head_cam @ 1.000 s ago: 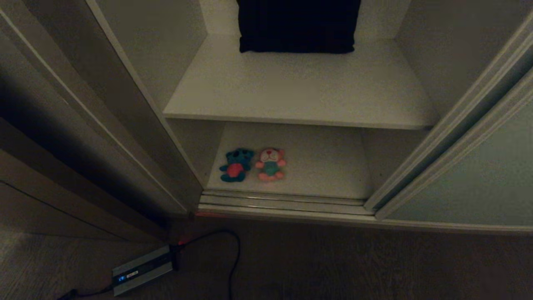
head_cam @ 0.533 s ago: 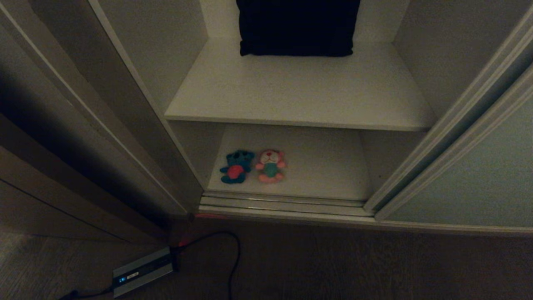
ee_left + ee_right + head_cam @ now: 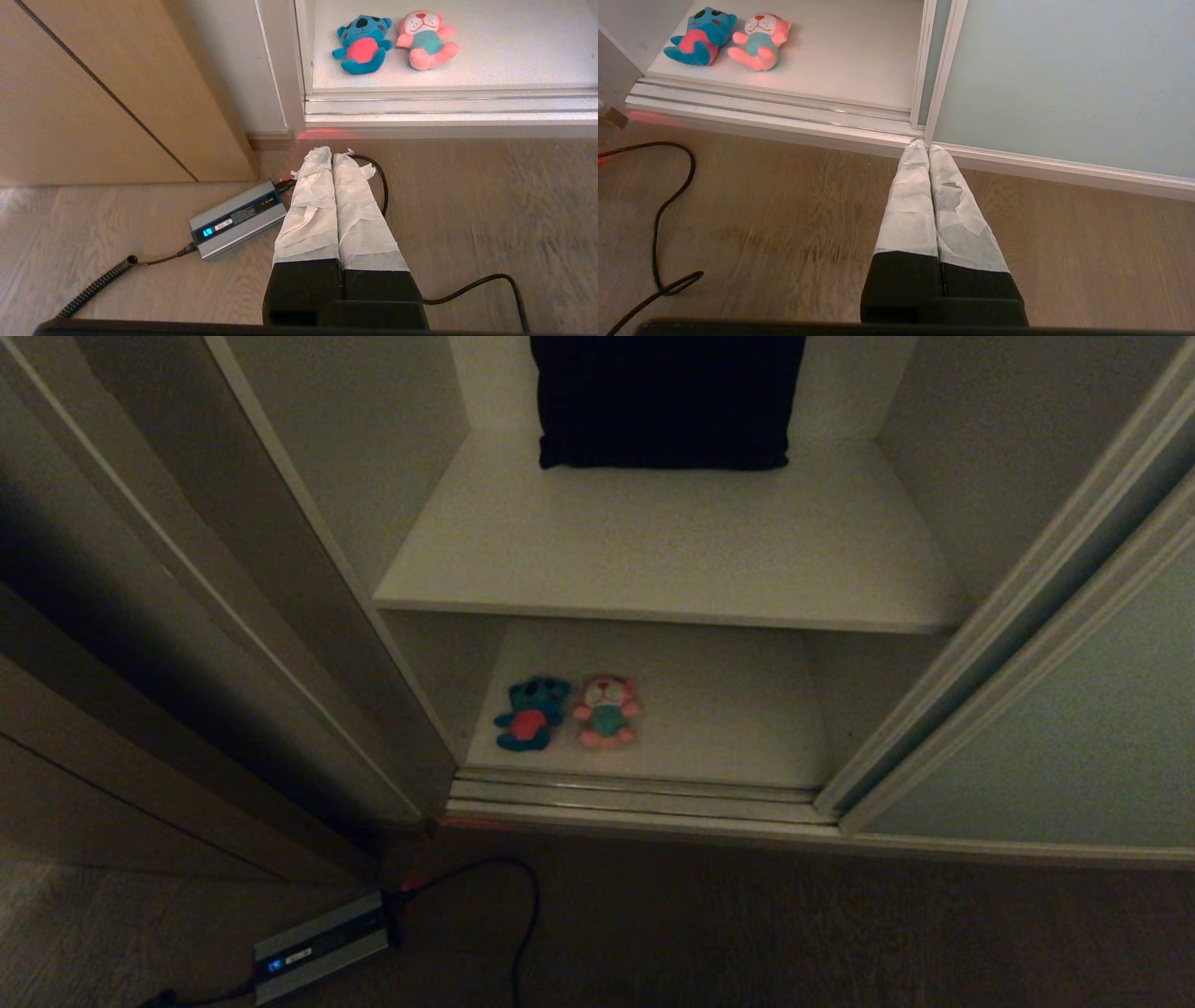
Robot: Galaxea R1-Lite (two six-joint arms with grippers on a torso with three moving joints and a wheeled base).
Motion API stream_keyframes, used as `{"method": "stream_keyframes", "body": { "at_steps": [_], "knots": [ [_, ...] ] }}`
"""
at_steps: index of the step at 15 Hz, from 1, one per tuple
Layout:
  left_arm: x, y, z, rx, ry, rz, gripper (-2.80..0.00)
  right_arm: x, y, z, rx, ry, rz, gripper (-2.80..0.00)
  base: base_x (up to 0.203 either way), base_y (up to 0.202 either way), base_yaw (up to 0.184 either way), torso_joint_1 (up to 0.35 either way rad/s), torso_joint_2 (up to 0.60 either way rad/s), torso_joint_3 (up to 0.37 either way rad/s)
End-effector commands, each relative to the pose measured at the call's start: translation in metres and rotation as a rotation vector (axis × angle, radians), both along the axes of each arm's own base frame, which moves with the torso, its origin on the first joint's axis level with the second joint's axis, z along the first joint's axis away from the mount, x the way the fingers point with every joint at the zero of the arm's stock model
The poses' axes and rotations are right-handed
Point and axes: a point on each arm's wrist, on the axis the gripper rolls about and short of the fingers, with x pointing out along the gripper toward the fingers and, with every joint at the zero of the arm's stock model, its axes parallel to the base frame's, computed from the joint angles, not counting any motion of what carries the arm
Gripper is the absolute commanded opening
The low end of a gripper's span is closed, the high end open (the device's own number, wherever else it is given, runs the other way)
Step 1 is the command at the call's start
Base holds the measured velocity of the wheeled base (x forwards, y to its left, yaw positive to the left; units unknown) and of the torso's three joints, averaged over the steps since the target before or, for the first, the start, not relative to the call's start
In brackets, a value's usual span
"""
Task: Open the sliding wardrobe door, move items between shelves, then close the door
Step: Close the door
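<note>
While the whole scene is seen slightly lower in the head view than a second ago (a camera shift, nothing in the wardrobe has moved), the pale grey-green sliding wardrobe door (image 3: 1074, 728) is found open at the right. The blue plush toy (image 3: 528, 713) and pink plush toy (image 3: 607, 711) are laid side by side on the lower off-white shelf (image 3: 728, 709). Both the left gripper (image 3: 331, 154) and right gripper (image 3: 927, 148) are kept closed, empty, above the wooden floor (image 3: 784, 210); moving the toys is judged next.

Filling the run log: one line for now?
door open | blue toy, pink toy on lower shelf | left gripper, right gripper shut, empty
</note>
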Motion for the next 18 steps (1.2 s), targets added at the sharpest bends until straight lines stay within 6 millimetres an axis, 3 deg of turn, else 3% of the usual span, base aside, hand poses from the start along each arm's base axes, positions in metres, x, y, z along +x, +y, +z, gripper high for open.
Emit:
{"method": "stream_keyframes", "body": {
  "at_steps": [1,9,11,14,16,18],
  "knots": [
    [0.0,0.0,0.0,-0.025,0.001,0.001,-2.8,0.0,0.0,-0.001,-0.005,0.004,0.001,-2.8,0.0,0.0,0.0,0.0,0.0,0.0],
    [0.0,0.0,0.0,-0.049,0.002,0.003,-2.8,0.0,0.0,0.001,-0.004,0.005,-0.009,-2.8,0.0,0.0,0.0,0.0,0.0,0.0],
    [0.0,0.0,0.0,-0.049,0.002,0.003,-2.8,-0.009,0.0,0.03,0.002,-0.058,-0.017,-2.8,0.0,0.0,0.0,0.0,0.0,0.0],
    [0.0,0.0,0.0,-0.049,0.002,0.003,-2.8,-0.036,0.0,0.091,0.036,-0.063,-0.024,-2.8,0.0,0.0,0.0,0.0,0.0,0.0],
    [0.0,0.0,0.0,-0.049,0.001,0.005,-2.8,-0.046,-0.001,0.114,0.047,-0.002,-0.031,-2.8,0.0,0.0,0.0,0.0,0.0,0.0],
    [0.0,0.0,0.0,-0.049,0.001,0.005,-2.8,-0.042,-0.002,0.129,0.049,0.044,-0.089,-2.8,0.0,0.0,0.0,0.0,0.0,0.0]
  ]
}}
